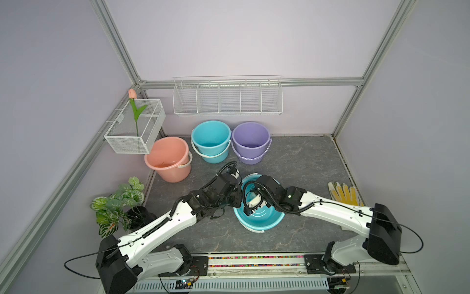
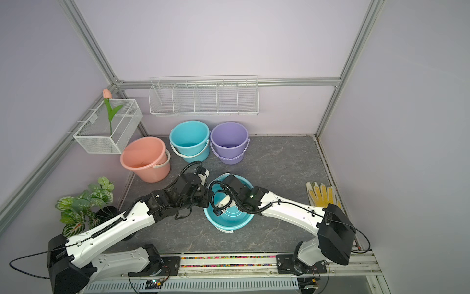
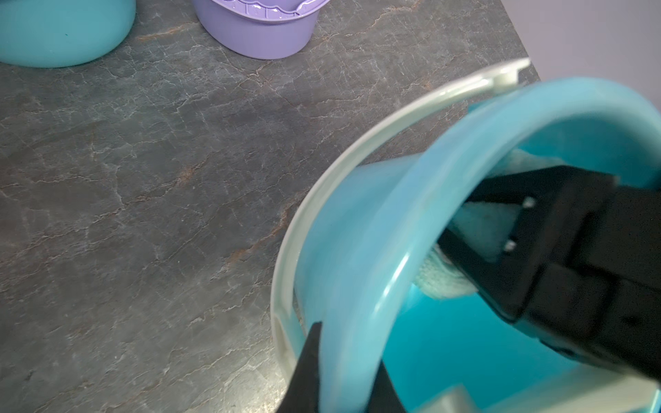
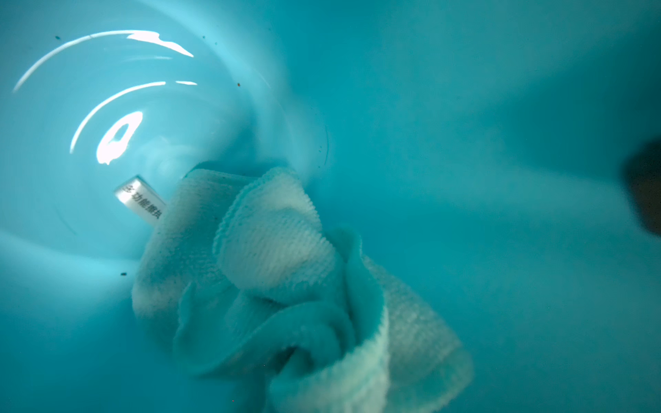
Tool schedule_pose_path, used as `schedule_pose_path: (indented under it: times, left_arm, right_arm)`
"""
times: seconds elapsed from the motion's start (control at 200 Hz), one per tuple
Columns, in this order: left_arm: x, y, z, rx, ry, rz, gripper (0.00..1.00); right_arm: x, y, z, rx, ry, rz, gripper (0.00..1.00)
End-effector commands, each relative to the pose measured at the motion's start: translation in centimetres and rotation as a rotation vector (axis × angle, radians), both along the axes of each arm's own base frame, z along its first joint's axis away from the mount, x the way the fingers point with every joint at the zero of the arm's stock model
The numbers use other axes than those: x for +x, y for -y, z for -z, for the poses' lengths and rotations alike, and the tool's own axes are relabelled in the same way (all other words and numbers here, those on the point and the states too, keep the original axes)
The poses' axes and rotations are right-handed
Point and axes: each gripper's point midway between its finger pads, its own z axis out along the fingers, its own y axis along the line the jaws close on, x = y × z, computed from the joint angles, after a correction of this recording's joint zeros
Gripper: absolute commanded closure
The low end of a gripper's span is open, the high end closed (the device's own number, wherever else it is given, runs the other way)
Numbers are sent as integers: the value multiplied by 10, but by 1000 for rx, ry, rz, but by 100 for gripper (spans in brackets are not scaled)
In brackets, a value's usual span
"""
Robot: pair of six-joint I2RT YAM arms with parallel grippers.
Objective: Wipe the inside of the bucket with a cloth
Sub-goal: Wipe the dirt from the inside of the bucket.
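The right fingers (image 3: 479, 268) are clamped narrow on a bunch of the pale mint-green terry cloth (image 3: 483, 221), deep inside the teal plastic bucket (image 1: 264, 221). In the right wrist view the pale mint-green terry cloth (image 4: 272, 250) lies crumpled against the bucket's inner wall near the bottom, with its small white printed tag (image 4: 141, 200) sticking out.

The left fingers (image 3: 310, 361) are pinched nearly closed on the rim of the teal plastic bucket (image 3: 411, 200), one outside the wall and one inside. The bucket's white handle (image 3: 357, 161) hangs around its outside.

The bucket stands on the grey marbled tabletop (image 1: 305, 165) between the two arms. A yellow-and-white work glove (image 1: 343, 194) lies well apart, on the right arm's side. A pink bucket (image 1: 169, 157), a second teal bucket (image 1: 211, 140) and a purple bucket (image 1: 250, 141) stand at the back, the last two just beside each other.
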Motion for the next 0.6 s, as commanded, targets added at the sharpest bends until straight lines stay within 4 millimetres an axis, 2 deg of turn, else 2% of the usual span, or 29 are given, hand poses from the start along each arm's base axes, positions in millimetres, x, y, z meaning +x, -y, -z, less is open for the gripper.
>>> schedule_pose_path:
  times: [0.0, 0.245, 0.33, 0.47, 0.595]
  left_arm:
    - [3, 8, -25, -66, 36, 4, 100]
    - [3, 7, -28, -69, 39, 1, 100]
    - [3, 7, -28, -68, 40, 0, 100]
    - [3, 4, -28, -64, 43, -10, 100]
    - [3, 3, -28, -63, 44, -15, 100]
  right_arm:
    - [8, -9, 12, 57, -46, 34, 93]
    - [12, -13, 75, 74, -165, 94, 93]
    - [11, -14, 88, 81, -193, 116, 93]
    - [11, -16, 86, 130, -218, 145, 93]
    - [10, -15, 66, 179, -206, 155, 93]
